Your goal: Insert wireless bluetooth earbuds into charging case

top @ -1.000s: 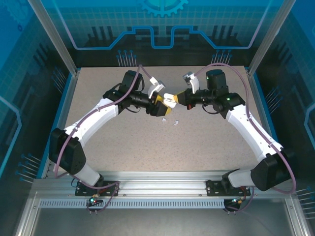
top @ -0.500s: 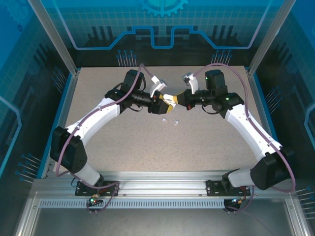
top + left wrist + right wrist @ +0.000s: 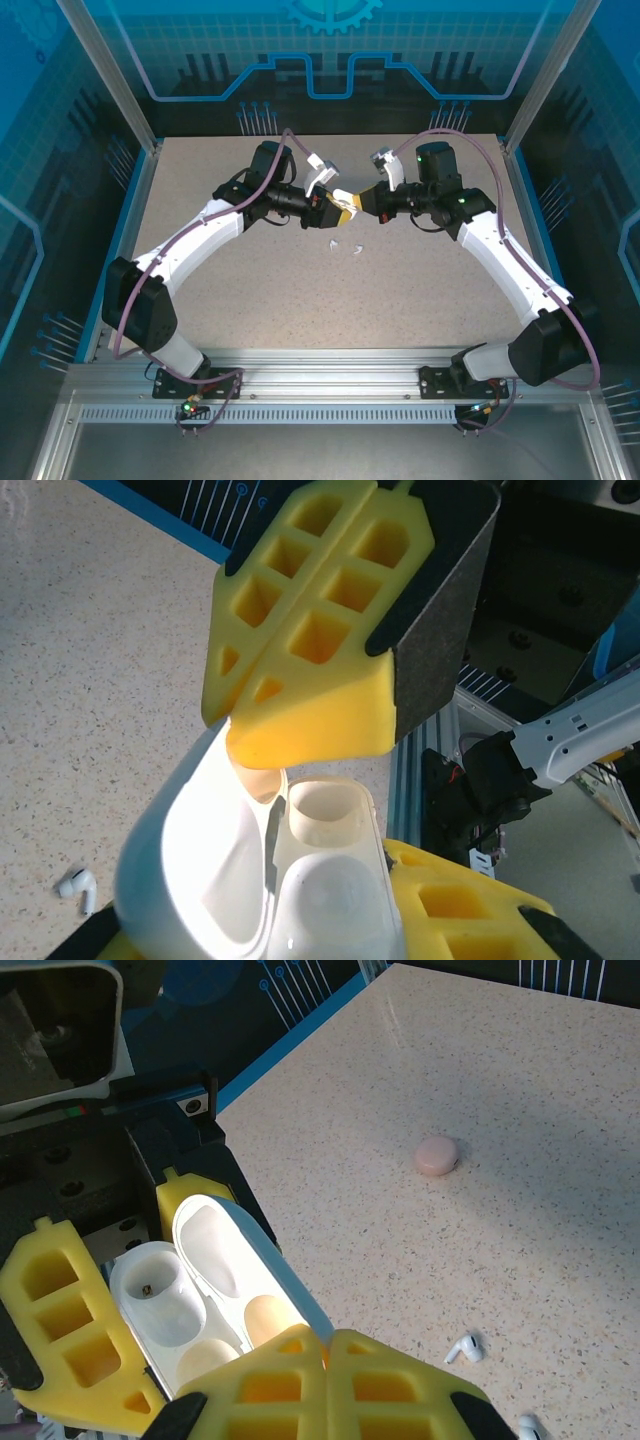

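Your left tool [image 3: 250,910] is closed on the charging case [image 3: 165,1305], one yellow finger on each side of the base, and holds it up off the tabletop [image 3: 500,1080] with the lid [image 3: 215,1245] swung open. Both wells look empty, so no earbud is in yet.

Right against the case, your right tool [image 3: 325,1338] has its fingers pressed fully together and grips nothing. Its joined tips rest at the edge of the open lid, next to the hinge side of the wells.

Down on the tabletop, close under the case, lie the two white earbuds [image 3: 463,1348], near each other but apart, the second [image 3: 525,1425] at the frame's edge. Farther from the case than either sits one pinkish piece [image 3: 436,1155], alone on bare surface.

Watch these from here:
- The right tool's tips bear on the lid. Push harder and you may lever the case round in the left tool's grip, or strain the hinge. Draw away carelessly and the lid may fall shut.
- The case is smooth and rounded, gripped only at its sides, so a sideways nudge could slip it out and drop it among the earbuds below.
- The earbuds are glossy and much smaller than the fingers. A pinch that lands off-centre will likely squirt one across the tabletop.
- The right tool must open before it can collect anything, and opening this close to the case risks knocking it.
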`<move>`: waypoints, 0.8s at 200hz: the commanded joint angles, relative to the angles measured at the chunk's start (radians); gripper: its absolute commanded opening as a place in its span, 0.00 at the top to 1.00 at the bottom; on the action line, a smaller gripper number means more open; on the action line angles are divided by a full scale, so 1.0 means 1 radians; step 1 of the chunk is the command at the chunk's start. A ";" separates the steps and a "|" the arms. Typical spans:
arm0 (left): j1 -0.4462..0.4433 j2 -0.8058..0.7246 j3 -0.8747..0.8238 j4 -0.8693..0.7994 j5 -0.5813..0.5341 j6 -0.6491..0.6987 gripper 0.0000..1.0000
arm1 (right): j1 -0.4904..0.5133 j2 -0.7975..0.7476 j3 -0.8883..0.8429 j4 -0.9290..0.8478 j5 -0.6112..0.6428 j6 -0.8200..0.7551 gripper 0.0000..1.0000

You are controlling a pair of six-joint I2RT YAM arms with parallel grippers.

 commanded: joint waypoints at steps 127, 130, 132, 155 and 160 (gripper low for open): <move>0.005 -0.237 -0.498 0.780 -0.161 -0.044 1.00 | -0.054 -0.088 0.055 -0.013 0.098 0.153 0.37; 0.004 -0.244 -0.512 0.799 -0.177 -0.045 1.00 | -0.058 -0.095 0.053 -0.015 0.106 0.164 0.35; 0.003 -0.248 -0.520 0.812 -0.188 -0.046 1.00 | -0.062 -0.099 0.052 -0.017 0.112 0.171 0.34; 0.001 -0.292 -0.594 0.928 -0.302 -0.046 1.00 | -0.081 -0.128 0.042 -0.059 0.197 0.241 0.33; 0.000 -0.301 -0.611 0.956 -0.323 -0.038 1.00 | -0.082 -0.131 0.037 -0.067 0.212 0.251 0.33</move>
